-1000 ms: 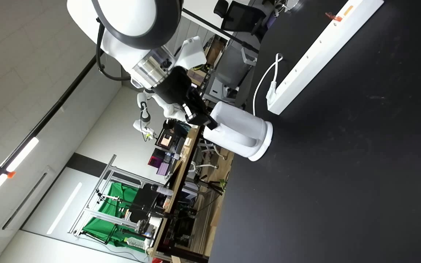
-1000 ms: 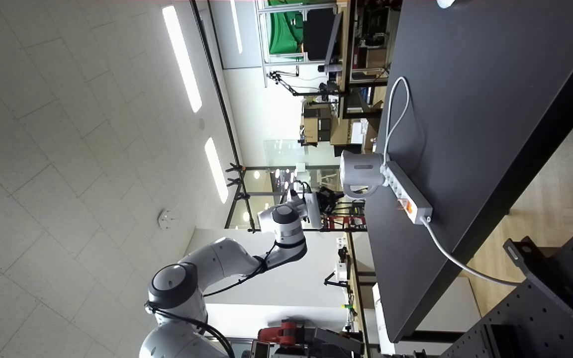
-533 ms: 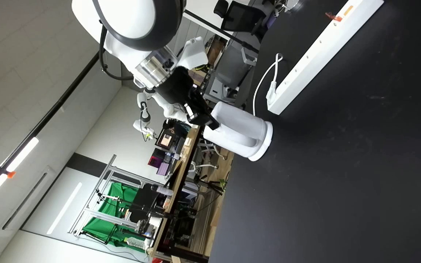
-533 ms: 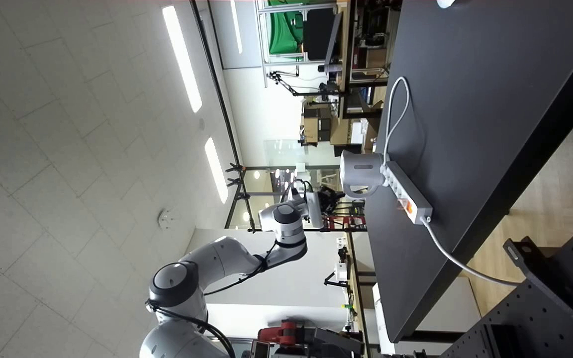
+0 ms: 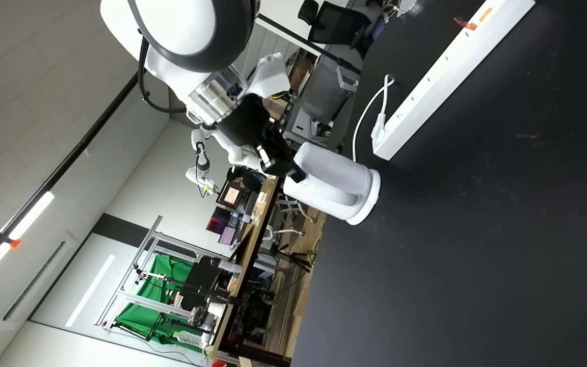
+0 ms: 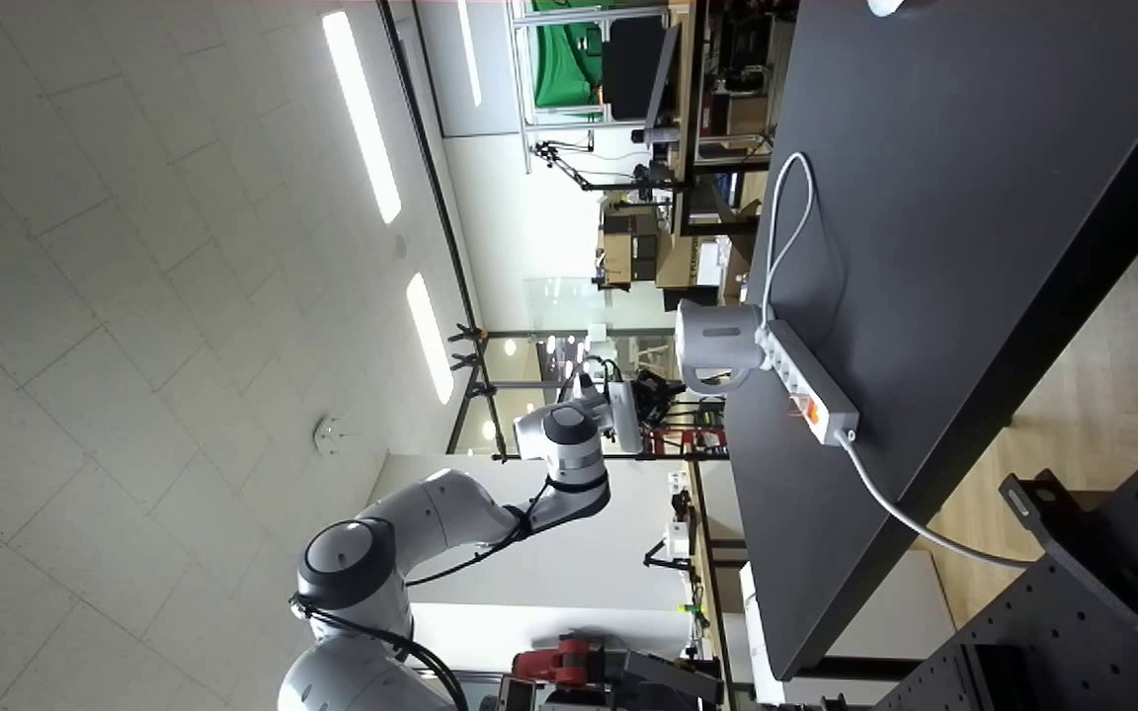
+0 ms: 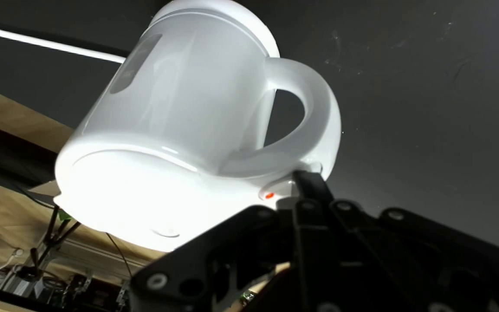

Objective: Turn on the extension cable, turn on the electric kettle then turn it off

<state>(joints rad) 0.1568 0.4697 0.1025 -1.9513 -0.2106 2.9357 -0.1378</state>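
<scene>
The white electric kettle (image 5: 342, 168) stands on the dark table, also in an exterior view (image 6: 722, 336) and the wrist view (image 7: 197, 95). In the wrist view a small orange-red spot (image 7: 269, 195) shows on the switch area at the top of its handle. My gripper (image 7: 310, 177) is shut, and its dark fingertips lie over that switch area, seemingly touching it and hiding part of it. The gripper also shows in both exterior views (image 5: 297, 174) (image 6: 670, 387). The white extension cable (image 5: 438, 84) lies beside the kettle, also in an exterior view (image 6: 794, 367). Its orange-red switch (image 6: 806, 407) is at one end.
A white plug (image 5: 378, 130) sits in the strip's end socket, with a looping white cord (image 6: 776, 237) to the kettle. The strip's own cord (image 6: 910, 518) hangs over the table edge. A dark perforated metal frame (image 6: 1073, 612) stands in front of the table.
The gripper shifts very slightly toward the kettle's handle top between one second and half a second ago, then stays nearly still. The kettle and strip have not moved.
</scene>
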